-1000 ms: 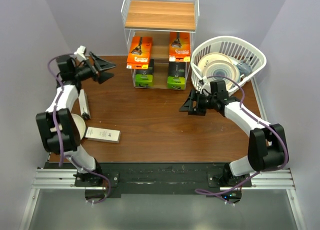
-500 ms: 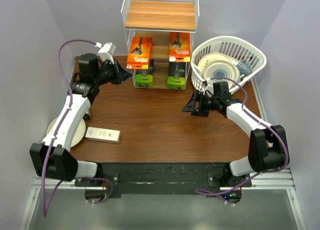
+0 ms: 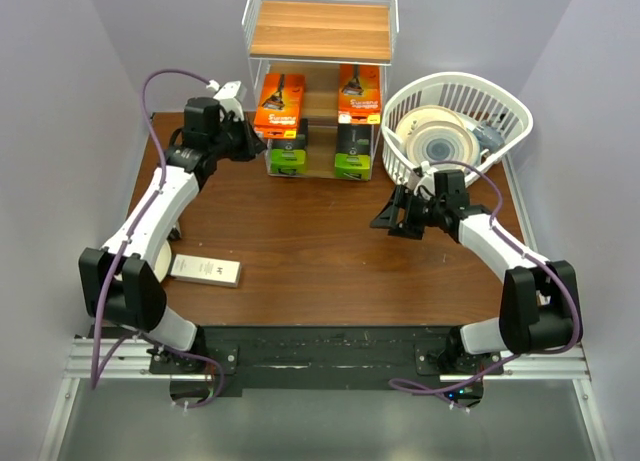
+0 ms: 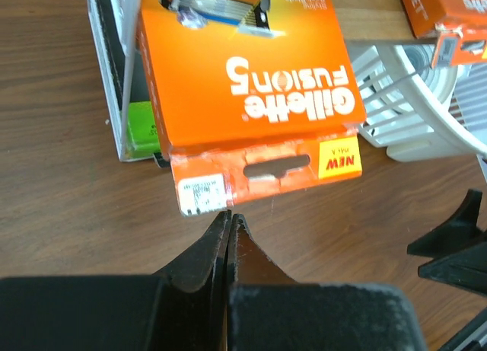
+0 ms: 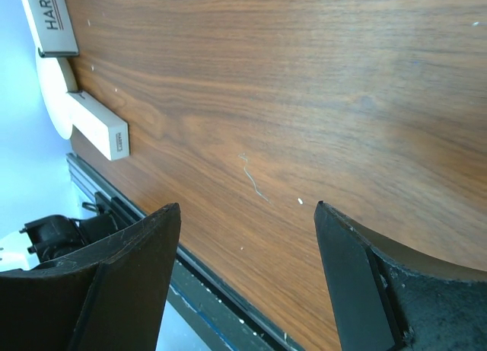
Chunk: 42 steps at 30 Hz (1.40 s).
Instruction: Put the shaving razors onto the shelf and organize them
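Razors are divided between shelf and table. The shelf (image 3: 320, 31) is set at 12 o'clock on the table (image 3: 300, 246), and its top board is bare. On the middle board the left orange card (image 3: 279, 103) and the right orange card (image 3: 359, 93) are placed with their near ends projecting past the front edge. Beneath them the left black box (image 3: 288, 156) and the right black box (image 3: 353, 153) are stood with lime-green ends turned toward 6 o'clock. One slim white box (image 3: 205, 270) is seen lying on the table at 8 o'clock. A second white box (image 5: 49, 20), marked HARR, is picked out in the right wrist view beside a cream plate (image 5: 55, 100).

The left gripper (image 3: 248, 141) is held at 10 o'clock, just beside the shelf's left post. Its jaws are pressed together with nothing between them, and their tips are set right at the hang-tab edge of the left orange card. Whether contact is made cannot be told. The right gripper (image 3: 388, 213) is held at 3 o'clock over bare wood, with its jaws spread wide and empty. A white slotted basket (image 3: 505, 106) holding plates is seen at 2 o'clock.
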Each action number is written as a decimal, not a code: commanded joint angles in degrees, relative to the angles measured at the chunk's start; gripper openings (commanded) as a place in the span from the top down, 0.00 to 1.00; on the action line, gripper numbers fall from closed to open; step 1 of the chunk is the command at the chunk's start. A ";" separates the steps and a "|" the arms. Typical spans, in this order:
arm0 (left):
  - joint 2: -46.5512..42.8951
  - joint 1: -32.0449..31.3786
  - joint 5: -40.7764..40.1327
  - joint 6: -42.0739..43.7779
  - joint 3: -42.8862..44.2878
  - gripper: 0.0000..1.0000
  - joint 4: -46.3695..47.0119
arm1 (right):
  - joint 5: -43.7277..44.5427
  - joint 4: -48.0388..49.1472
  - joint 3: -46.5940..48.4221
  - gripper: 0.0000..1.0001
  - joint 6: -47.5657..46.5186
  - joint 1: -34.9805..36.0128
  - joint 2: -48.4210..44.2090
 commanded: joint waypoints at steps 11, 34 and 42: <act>10.16 -0.01 0.10 -4.53 12.41 1.00 4.71 | 0.84 2.17 -1.39 0.25 -0.16 -2.77 -1.17; -0.19 2.53 -0.60 -3.22 3.55 1.00 3.75 | 4.60 0.50 18.44 0.48 -10.35 1.61 3.05; -8.90 11.76 0.54 -4.27 -7.45 0.79 4.45 | 12.86 1.91 33.14 0.64 -16.25 14.26 6.73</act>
